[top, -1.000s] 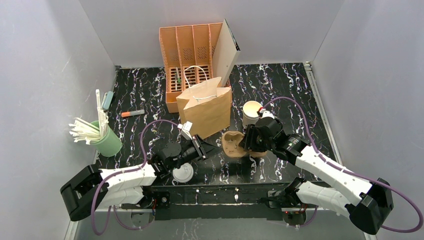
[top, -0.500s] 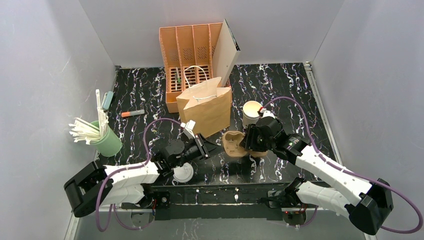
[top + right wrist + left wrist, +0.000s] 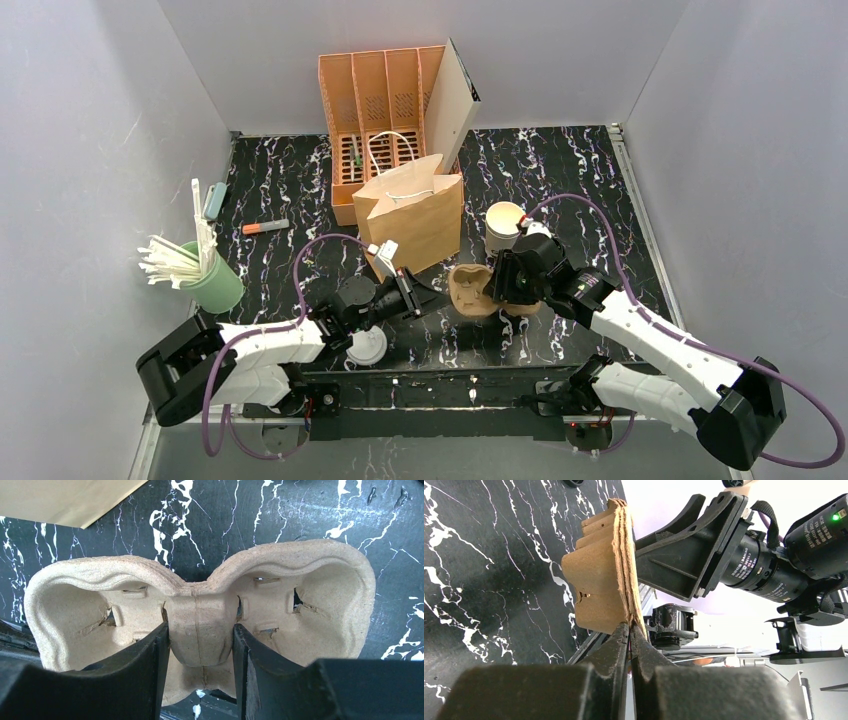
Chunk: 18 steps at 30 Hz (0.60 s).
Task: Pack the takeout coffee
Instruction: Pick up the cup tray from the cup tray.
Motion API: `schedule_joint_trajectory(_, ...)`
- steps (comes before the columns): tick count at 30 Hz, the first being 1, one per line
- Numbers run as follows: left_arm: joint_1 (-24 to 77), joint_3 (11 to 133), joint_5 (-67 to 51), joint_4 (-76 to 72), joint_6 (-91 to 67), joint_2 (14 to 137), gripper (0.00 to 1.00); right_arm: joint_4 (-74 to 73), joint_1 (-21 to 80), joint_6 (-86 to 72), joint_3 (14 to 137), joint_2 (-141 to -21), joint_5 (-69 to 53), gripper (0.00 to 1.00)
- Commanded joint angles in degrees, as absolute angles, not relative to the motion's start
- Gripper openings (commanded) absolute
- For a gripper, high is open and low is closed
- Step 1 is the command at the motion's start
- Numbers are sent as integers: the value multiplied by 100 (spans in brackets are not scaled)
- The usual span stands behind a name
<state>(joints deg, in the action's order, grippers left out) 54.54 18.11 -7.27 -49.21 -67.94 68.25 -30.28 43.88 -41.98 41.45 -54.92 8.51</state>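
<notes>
The white paper cup [image 3: 503, 226], cream inside, stands open behind my right gripper; no black lid shows. A brown moulded cup carrier [image 3: 468, 285] is tilted up on edge between the arms. My right gripper [image 3: 497, 288] is shut on the carrier's centre ridge [image 3: 200, 626], one finger in each cup well. My left gripper [image 3: 432, 297] is shut, its tips [image 3: 630, 624] touching the carrier's near rim [image 3: 596, 590].
A brown paper bag [image 3: 410, 215] with white handles stands open behind the carrier. An orange divided organiser [image 3: 375, 110] is at the back. A flat white lid [image 3: 366, 346] lies by the left arm. A green cup of straws [image 3: 210, 280] and a marker [image 3: 265, 228] are on the left.
My left gripper has moved right until its tips reach the carrier's rim. The right gripper has tilted the carrier slightly and kept its hold.
</notes>
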Motion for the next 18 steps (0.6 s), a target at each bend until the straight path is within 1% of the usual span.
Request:
schedule_joint_trajectory(1,5468,1894,-281,-4344,-6454,6854,0,-2450,4483,-4429,4450,-5267,136,34)
schedule_joint_trajectory(5,5407,1839,-79,-3831,-6211,6847,0,-2641,4483,-4522,4646,-5089,79,34)
schedule_joint_trajectory(9,5392,1791,161,-3766,-6130,6872,0,-2859,4476,-4577,4706,-5072,128,33)
schedule_joint_trajectory(18,5388,1787,123,-3751,-5955,6824,0,-2811,4478,-4704,4467,-5121,35,32)
